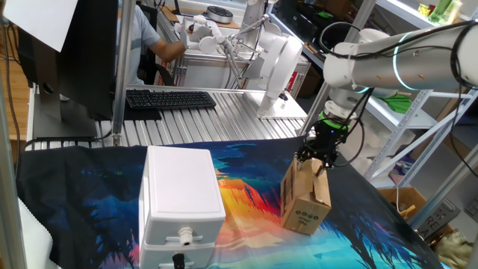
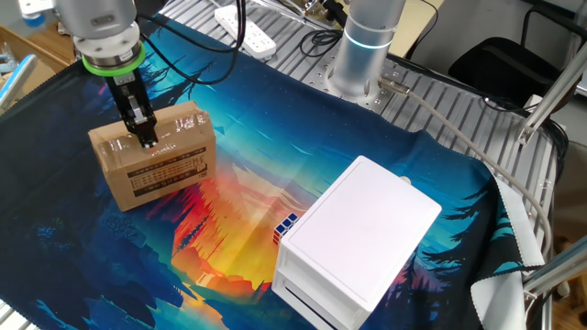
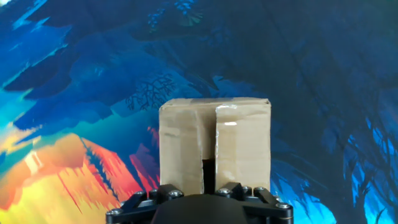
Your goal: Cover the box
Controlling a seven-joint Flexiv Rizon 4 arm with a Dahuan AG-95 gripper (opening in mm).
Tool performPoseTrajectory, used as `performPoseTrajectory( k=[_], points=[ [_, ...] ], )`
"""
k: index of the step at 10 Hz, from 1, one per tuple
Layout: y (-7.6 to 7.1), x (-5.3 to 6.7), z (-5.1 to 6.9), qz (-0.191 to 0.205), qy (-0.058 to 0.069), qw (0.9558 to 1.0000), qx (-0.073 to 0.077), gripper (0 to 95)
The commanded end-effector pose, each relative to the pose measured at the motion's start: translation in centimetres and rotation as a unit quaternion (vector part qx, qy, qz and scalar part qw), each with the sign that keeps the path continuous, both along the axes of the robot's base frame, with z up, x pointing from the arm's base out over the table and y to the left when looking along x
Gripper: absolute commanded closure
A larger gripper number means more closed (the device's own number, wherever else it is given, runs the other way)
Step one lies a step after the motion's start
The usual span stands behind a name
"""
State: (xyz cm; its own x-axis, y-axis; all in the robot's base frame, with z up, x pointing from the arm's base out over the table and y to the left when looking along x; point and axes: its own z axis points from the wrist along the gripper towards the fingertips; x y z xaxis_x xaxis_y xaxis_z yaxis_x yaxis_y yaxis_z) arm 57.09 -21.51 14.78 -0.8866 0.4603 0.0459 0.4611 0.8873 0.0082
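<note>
Hand view looked straight down on the box: both top flaps lay nearly flat with a dark seam between them, running away from the camera. The pincer hung vertical right over that seam, at or touching the flaps, holding nothing; its jaw gap I could not tell. The box stood on the table, well apart from the white case.

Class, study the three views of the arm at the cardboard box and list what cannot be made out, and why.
- Gripper fingertips: hidden in the hand view by the hand's own body.
- Print on the box side: too small to read in either fixed view.
- Small coloured cube: mostly hidden behind the white case in the other fixed view.
</note>
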Motion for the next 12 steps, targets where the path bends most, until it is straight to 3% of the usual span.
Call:
performPoseTrajectory(
  k=[1,3,8,12],
  points=[
    [-0.01,0.1,-0.03,0.019,0.004,0.9998,0.002,57.0],
    [-0.01,0.1,-0.03,0.044,0.011,0.999,0.003,57.0],
    [-0.01,0.1,-0.03,0.078,0.008,0.9969,0.003,57.0],
    [-0.01,0.1,-0.03,0.067,0.003,0.9977,0.008,57.0]
  ],
)
